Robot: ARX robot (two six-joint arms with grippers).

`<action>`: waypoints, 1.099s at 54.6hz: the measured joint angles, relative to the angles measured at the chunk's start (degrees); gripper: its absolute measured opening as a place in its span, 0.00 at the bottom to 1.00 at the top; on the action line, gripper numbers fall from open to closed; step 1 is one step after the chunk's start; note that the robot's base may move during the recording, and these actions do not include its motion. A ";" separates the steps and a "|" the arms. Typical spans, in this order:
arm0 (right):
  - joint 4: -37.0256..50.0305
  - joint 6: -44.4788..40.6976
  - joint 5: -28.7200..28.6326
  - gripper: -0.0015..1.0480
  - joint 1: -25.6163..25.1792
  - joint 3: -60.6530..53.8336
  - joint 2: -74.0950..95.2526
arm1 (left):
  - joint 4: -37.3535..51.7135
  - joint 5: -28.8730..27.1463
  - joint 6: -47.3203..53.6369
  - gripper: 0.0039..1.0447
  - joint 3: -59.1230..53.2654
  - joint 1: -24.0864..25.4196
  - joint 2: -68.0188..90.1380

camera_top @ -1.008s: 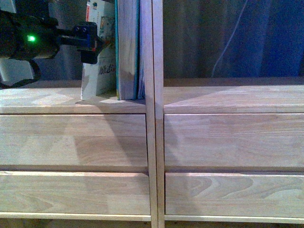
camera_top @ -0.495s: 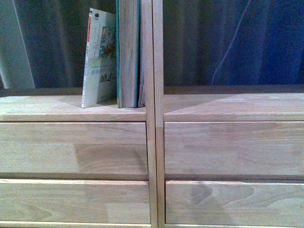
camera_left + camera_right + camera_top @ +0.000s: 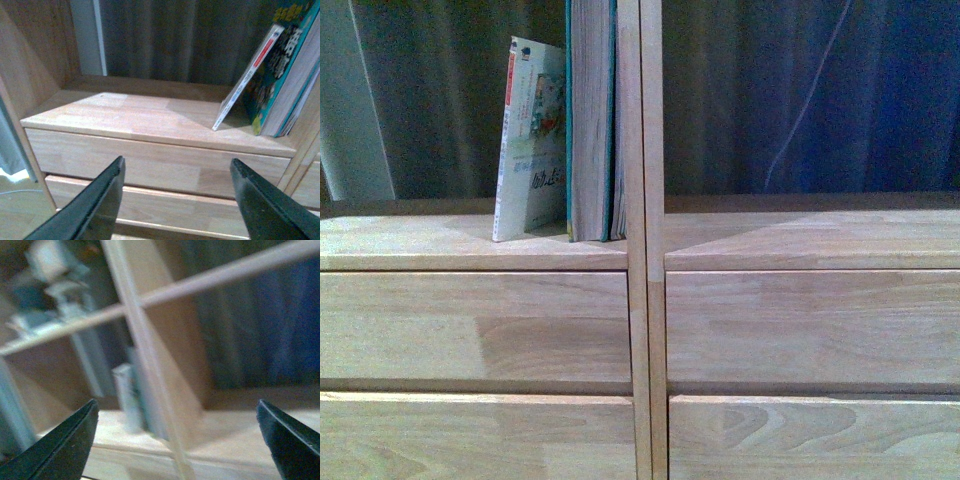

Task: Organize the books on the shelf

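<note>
The thick teal-green book [image 3: 590, 120] stands upright on the light wood shelf [image 3: 470, 245], against the centre divider of the left compartment. The thin white paperback [image 3: 530, 140] leans against it on its left. Both show in the left wrist view, the paperback [image 3: 247, 80] tilted against the teal book [image 3: 285, 75]. My left gripper [image 3: 176, 167] is open and empty, held in front of the drawer below the books. My right gripper [image 3: 177, 412] is open and empty, facing the divider; its view is blurred, with the books [image 3: 135, 395] faint behind the post. Neither arm shows in the front view.
Plain drawer fronts [image 3: 800, 325] fill both columns below the open compartments. A dark curtain [image 3: 800, 90] hangs behind the backless shelf. The left side wall of the compartment [image 3: 30, 65] shows in the left wrist view. The centre divider post [image 3: 645, 240] separates the two columns.
The left gripper that was by the white paperback a second ago has left the front view. The view has shifted so the shelf sits lower. The books stay standing.
</note>
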 joint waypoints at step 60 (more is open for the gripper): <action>-9.29 -16.20 -3.15 0.03 -17.29 -34.84 -27.39 | 5.60 -0.17 0.98 0.02 -31.56 -0.22 -25.66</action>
